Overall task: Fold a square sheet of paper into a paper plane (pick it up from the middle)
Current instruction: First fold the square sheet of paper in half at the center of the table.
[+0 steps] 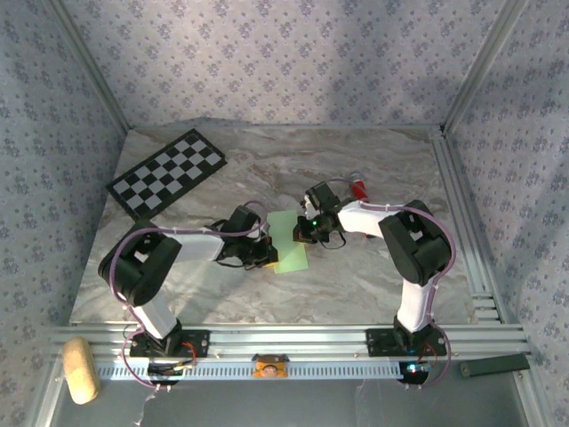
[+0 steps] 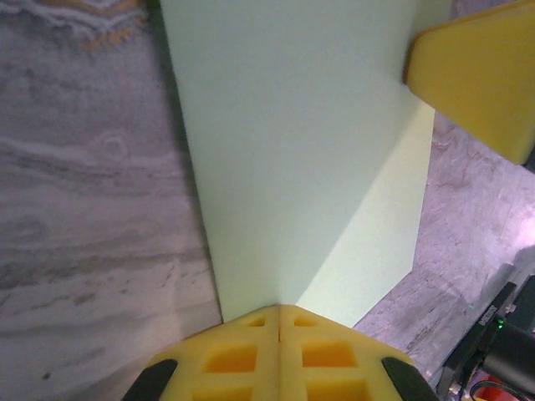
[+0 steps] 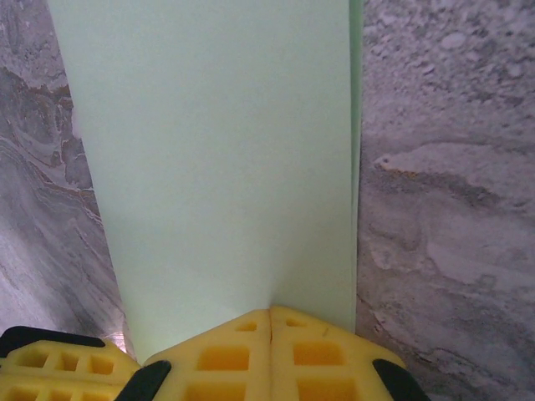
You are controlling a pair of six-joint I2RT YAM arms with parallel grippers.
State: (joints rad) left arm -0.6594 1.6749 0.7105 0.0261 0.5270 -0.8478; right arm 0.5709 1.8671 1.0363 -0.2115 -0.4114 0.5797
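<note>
Paper (image 1: pixel 293 256), folded narrow, pressed flat by left gripper (image 2: pixel 278 312) and right gripper (image 3: pixel 269 314), both closed, likely to set the crease.

Paper (image 1: pixel 292 255) lies between left claw (image 1: pixel 264 254) and right claw (image 1: pixel 303 234).

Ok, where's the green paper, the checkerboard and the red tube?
green paper (image 1: pixel 291 252): top view, on its bare near part between the arms.
checkerboard (image 1: pixel 167 173): top view, on its middle squares.
red tube (image 1: pixel 360 189): top view, on its red body.
</note>
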